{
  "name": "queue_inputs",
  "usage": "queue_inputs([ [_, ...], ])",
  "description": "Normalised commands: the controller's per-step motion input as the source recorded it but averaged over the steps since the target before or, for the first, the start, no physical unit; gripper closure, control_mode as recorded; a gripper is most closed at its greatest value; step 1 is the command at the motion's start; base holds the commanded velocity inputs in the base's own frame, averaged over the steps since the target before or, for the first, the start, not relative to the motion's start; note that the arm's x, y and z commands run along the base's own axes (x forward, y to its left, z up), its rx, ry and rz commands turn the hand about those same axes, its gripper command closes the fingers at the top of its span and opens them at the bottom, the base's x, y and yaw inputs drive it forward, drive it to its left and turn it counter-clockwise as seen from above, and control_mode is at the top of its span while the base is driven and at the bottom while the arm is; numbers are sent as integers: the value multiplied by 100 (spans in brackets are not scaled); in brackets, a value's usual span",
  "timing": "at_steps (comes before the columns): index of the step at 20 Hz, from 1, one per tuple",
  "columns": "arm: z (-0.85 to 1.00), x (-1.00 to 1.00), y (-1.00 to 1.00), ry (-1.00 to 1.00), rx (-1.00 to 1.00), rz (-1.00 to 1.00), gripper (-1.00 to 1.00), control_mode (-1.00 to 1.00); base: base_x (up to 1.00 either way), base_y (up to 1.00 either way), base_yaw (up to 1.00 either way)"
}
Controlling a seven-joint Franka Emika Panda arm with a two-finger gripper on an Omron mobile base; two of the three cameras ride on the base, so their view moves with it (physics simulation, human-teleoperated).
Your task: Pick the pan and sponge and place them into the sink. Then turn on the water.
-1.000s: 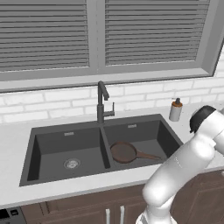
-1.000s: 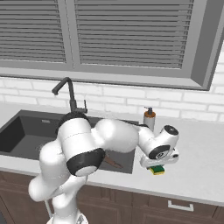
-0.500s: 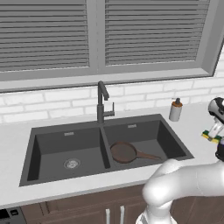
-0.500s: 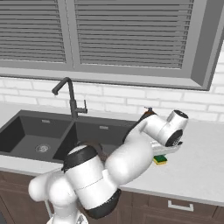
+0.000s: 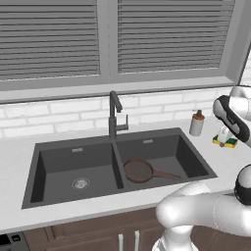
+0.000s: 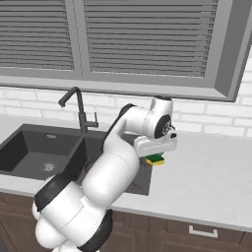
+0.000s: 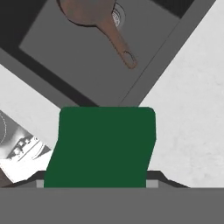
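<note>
My gripper [image 6: 156, 153] is shut on the sponge [image 6: 155, 159], whose green top over a yellow layer hangs just above the counter at the right rim of the sink [image 5: 59, 162]. In the left base view the gripper [image 5: 226, 136] and sponge [image 5: 224, 142] sit at the far right, beyond the soap bottle. The hand view has the green sponge [image 7: 103, 146] close up, covering the fingertips. The dark-brown pan [image 5: 139, 170] lies in the right basin, handle pointing right; from the hand it is seen as the pan [image 7: 87, 11] beyond the sponge. The dark gooseneck faucet [image 5: 113, 115] stands behind the divider; no water runs.
A beige soap bottle [image 5: 197, 123] stands on the counter behind the sink's right corner. White brick wall and a shuttered window back the counter. Light counter [image 6: 211, 177] stretches right of the sink. The left basin holds just its round drain [image 5: 80, 183].
The arm has swung and risen, carrying the sponge up off the counter and leftward to the sink's right rim. The pan has stayed in the right basin.
</note>
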Motion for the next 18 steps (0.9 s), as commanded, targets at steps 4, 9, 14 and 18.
queue_inputs([
  [4,20,0,97,0,-10,1,100,-100,0,0,0],
  [9,0,0,81,0,-1,7,100,-100,0,0,0],
  [14,0,1,65,0,3,23,100,-100,0,0,0],
  [18,0,21,53,0,6,28,100,-100,0,0,0],
])
